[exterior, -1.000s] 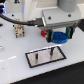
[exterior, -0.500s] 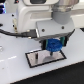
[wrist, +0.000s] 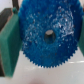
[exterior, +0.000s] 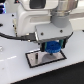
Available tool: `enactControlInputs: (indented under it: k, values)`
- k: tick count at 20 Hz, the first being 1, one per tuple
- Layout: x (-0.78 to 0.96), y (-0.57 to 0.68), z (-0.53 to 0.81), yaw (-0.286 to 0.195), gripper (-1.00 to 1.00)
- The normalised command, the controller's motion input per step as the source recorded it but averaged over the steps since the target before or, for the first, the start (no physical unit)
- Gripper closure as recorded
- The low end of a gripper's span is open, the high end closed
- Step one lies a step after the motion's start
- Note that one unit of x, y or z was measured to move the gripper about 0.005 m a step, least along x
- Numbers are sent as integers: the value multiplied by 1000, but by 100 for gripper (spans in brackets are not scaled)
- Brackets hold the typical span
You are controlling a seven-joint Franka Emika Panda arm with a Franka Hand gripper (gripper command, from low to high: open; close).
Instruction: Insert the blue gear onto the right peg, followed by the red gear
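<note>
Blue gear [wrist: 49, 36] fills my wrist view, clamped between the teal fingers [wrist: 9, 42] of the gripper [exterior: 51, 47]. From the exterior view I see it held low over the black-framed grey plate [exterior: 34, 58], toward that view's right end. I can make out the left peg.
</note>
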Motion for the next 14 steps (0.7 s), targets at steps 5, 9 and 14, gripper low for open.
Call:
enactControlInputs:
  k: [5,9,14]
  values:
    - [206,-30,133,0,100]
    - [349,3,239,0,100]
    - [226,62,354,0,100]
